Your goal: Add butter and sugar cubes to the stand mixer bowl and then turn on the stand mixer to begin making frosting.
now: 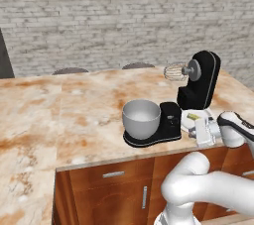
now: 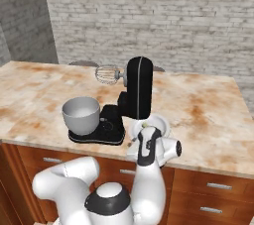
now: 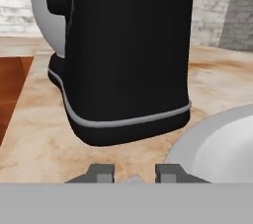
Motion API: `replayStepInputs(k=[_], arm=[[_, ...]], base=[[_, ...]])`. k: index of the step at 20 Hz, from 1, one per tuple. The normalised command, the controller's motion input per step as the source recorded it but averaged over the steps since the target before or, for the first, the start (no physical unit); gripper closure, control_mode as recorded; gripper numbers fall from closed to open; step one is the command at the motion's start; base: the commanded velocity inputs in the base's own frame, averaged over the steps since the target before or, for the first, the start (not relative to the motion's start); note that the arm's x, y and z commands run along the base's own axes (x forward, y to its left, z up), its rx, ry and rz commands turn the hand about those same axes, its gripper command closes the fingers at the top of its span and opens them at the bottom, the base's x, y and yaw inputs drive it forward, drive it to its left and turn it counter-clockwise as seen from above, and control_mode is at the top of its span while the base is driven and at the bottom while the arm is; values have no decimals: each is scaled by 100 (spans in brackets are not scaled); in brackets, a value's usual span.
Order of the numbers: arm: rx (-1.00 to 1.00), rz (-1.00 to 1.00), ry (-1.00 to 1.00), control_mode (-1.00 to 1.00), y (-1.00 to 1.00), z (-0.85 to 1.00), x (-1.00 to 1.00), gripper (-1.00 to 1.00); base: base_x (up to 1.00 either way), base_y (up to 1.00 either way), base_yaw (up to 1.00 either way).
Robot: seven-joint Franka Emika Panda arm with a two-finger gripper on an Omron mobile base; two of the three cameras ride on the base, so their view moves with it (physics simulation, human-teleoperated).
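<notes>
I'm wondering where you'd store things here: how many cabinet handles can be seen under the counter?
4, going by the right base view: one at the left under the stand mixer bowl, one behind the arm, two stacked at the right. The robot's body may hide more.

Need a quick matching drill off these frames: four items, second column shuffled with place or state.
Column A:
1. stand mixer bowl
2. whisk
3. white plate
4. butter

Column B:
a. raised on the tilted-back mixer head
b. lying on the plate
c. seated on the mixer's black base
d. on the counter beside the mixer

Pairs: 1-c, 2-a, 3-d, 4-b
</notes>
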Motion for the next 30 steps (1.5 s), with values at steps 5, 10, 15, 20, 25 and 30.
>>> replayStepInputs(k=[5,10,15,20,25,30], arm=[[0,0,-14,-100,-36,2,-35,100],[1,0,-19,-100,-1,66,-48,100],[0,0,-5,-100,15,83,-44,100],[-7,0,5,-100,54,70,-41,100],[-18,0,17,-100,84,48,-33,100],[-18,0,14,-100,83,52,-35,100]], base=[[0,0,0],[0,0,0],[0,0,0],[0,0,0],[0,0,0],[0,0,0]])
